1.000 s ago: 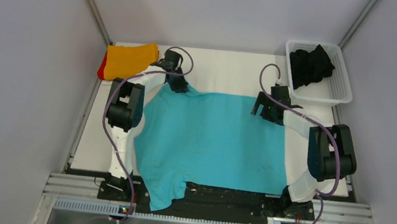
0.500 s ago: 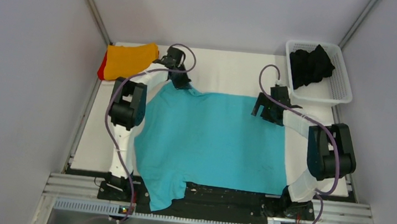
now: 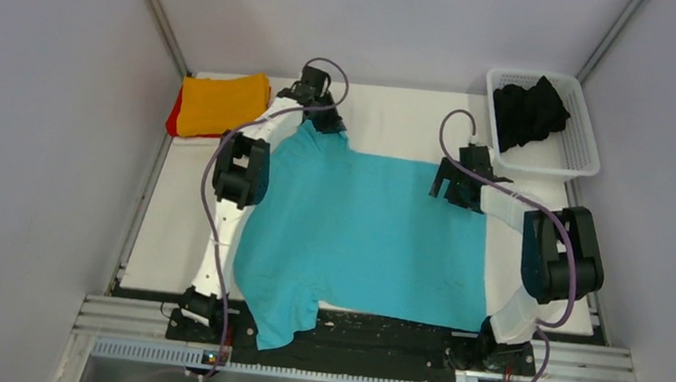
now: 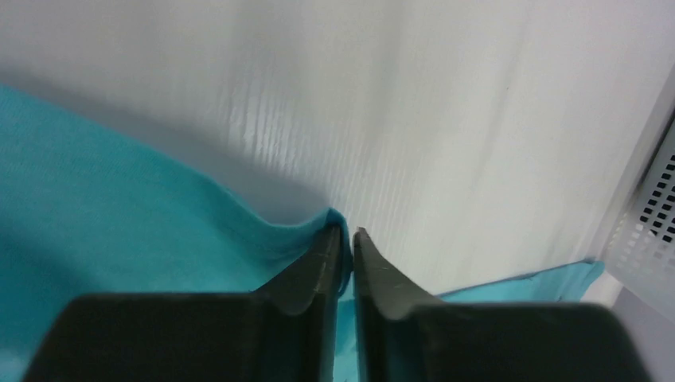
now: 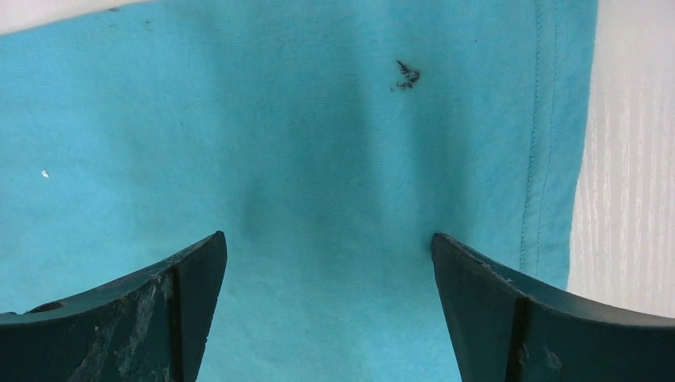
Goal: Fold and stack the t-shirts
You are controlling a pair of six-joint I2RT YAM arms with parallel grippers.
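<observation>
1. The turquoise t-shirt [image 3: 368,232] lies spread across the middle of the table [image 3: 390,111]. Its near part, with one sleeve, hangs over the black base plate [image 3: 395,335] between my arm bases.
2. My left gripper [image 4: 344,239] is pinched almost closed on the shirt's far-left corner. A ridge of cloth is drawn up between the fingers and seems raised a little off the white surface.
3. My right gripper [image 5: 326,263] hovers over the shirt's far-right edge with its jaws wide and nothing in them. The hem seam runs just beside one finger.
4. I judge this to be the spreading or first-fold step, with one far corner gripped and the other not yet.
5. The next move calls for opening the left gripper to let go of the far-left corner, while the right gripper stays where it is. Pulling with the left alone would likely skew the cloth.
6. Farther out, the orange t-shirt [image 3: 222,103] lies folded at the far-left corner over the red t-shirt [image 3: 172,120], which shows only an edge. The black t-shirt [image 3: 527,111] is bunched in the white mesh basket [image 3: 585,146] at far right.
</observation>
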